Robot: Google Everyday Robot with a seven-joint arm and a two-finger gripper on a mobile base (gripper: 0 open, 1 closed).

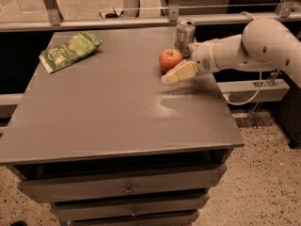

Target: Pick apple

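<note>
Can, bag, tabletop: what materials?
Can: metal, likely aluminium; dull silvery sheen. Bag: crinkled glossy green film, probably plastic. Tabletop: matte grey, painted metal or laminate, cannot tell which. Gripper is beside the apple, at its near side.

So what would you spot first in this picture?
A white robot arm reaches in from the right, its gripper right beside the red apple on the grey table. A silver can stands behind the apple, and a green snack bag lies at the far left.
</note>
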